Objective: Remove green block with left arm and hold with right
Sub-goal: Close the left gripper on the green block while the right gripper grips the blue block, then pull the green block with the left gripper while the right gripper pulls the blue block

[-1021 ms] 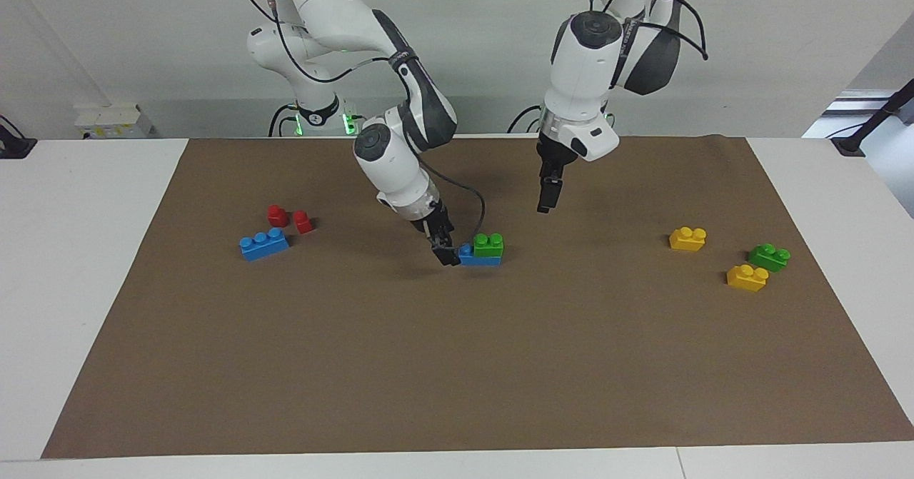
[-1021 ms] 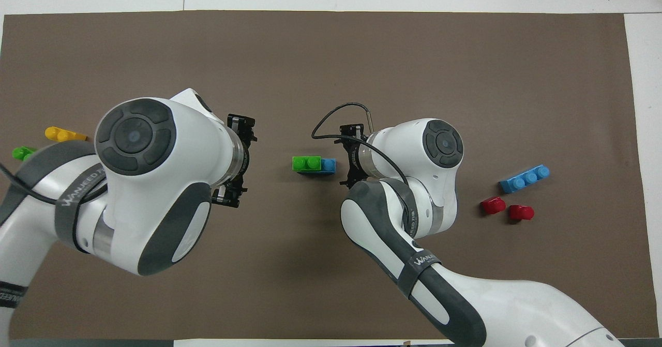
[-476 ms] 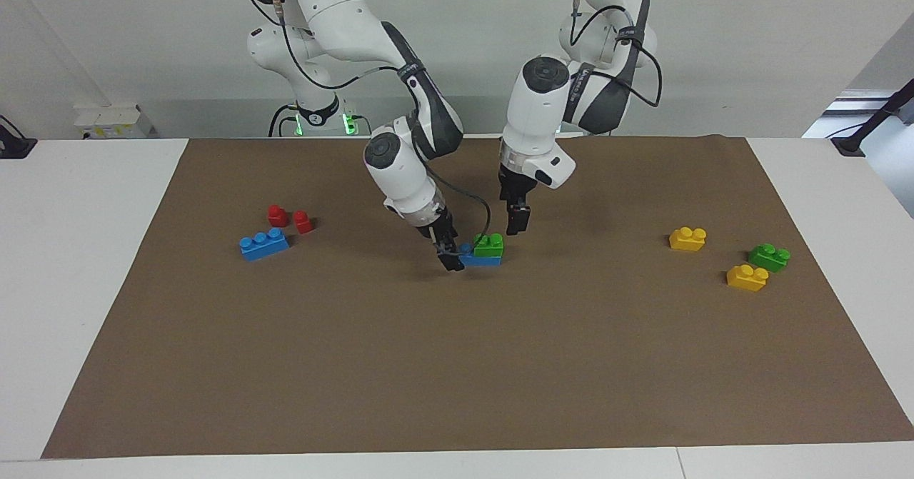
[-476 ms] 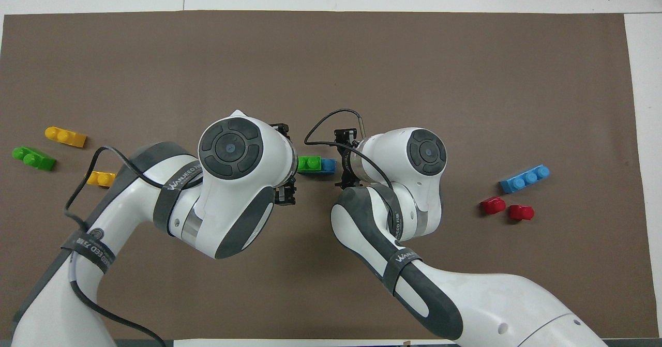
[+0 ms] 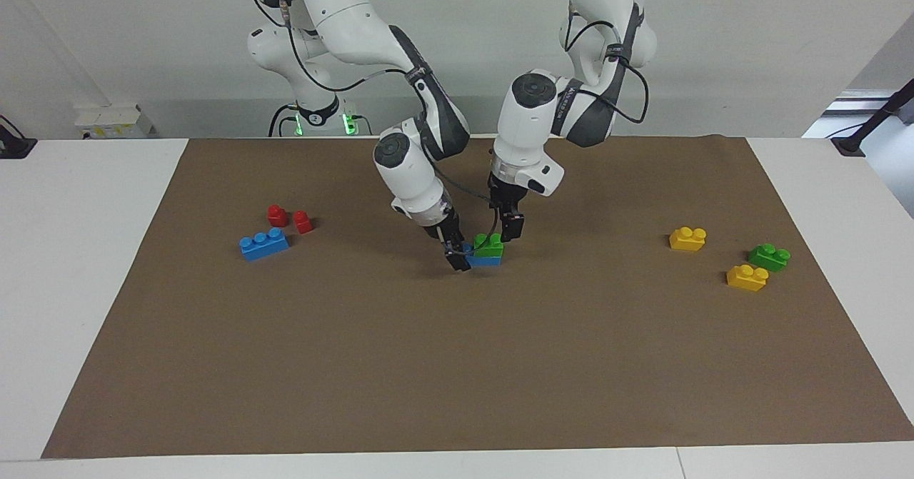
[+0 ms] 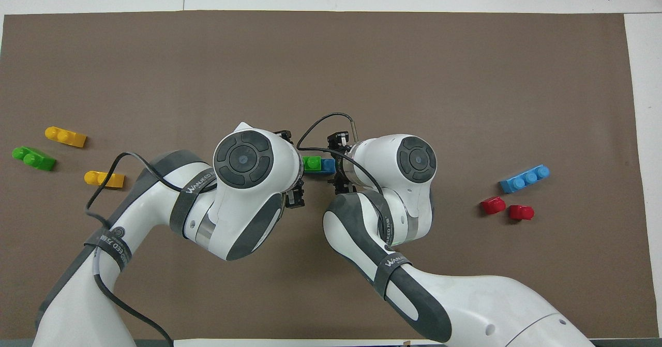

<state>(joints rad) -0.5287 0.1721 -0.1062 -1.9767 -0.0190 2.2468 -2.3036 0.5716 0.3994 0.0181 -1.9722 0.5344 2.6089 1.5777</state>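
The right gripper (image 5: 458, 258) has its fingers down at the end of the blue brick (image 5: 483, 258); the green block (image 5: 489, 245) sits on it, with the left gripper (image 5: 511, 230) just beside.

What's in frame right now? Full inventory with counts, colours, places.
Green block: 1, green, stacked on a blue block mid-mat.
Blue block under it: 1, blue, mid-mat.
Loose blue block: 1, blue, toward the right arm's end.
Red pieces: 2, red, beside the loose blue block, nearer the robots.
Yellow blocks: 2, yellow, toward the left arm's end.
Spare green block: 1, green, beside the yellow blocks.
Mat: 1, brown, covering the white table.
Right pincer: black, at the blue end of the stack.
Left pincer: black, at the green block.
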